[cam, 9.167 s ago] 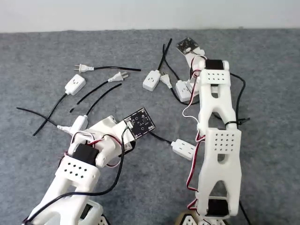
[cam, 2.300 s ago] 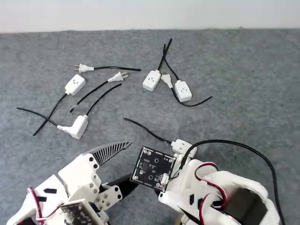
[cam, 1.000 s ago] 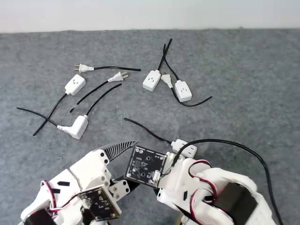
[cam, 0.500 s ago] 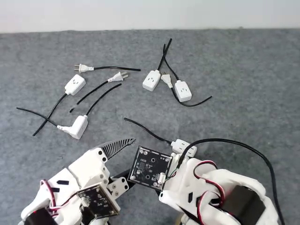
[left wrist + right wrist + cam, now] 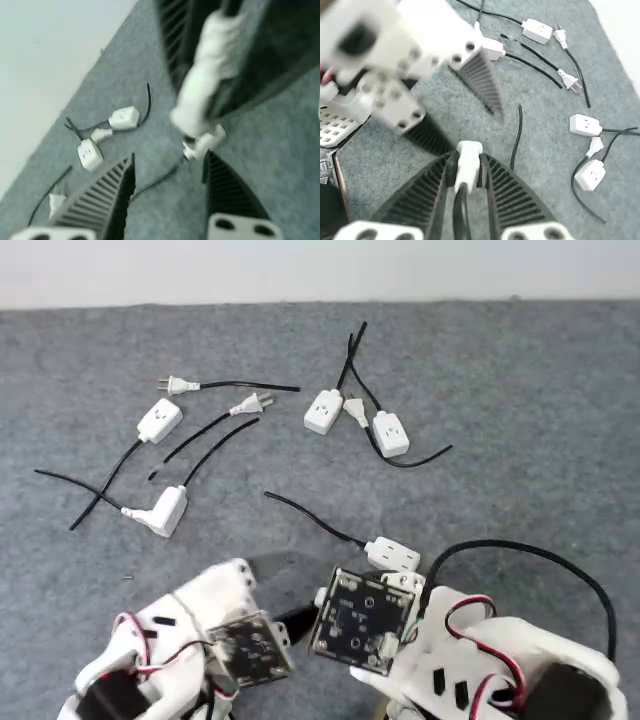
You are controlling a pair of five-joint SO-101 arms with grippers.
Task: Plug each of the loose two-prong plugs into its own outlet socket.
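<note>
The right gripper (image 5: 468,159) pinches a white plug (image 5: 468,172) on a black cord, well above the grey mat (image 5: 520,420) and a white socket (image 5: 392,555). The left gripper (image 5: 169,156) hangs close beside it, fingers spread apart.

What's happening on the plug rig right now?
The right gripper is shut on a white plug with a black cord, held well above the near outlet socket; it is not seated. The left gripper is open, facing it. Farther back, a two-prong plug and a far socket, among others, lie apart.
</note>
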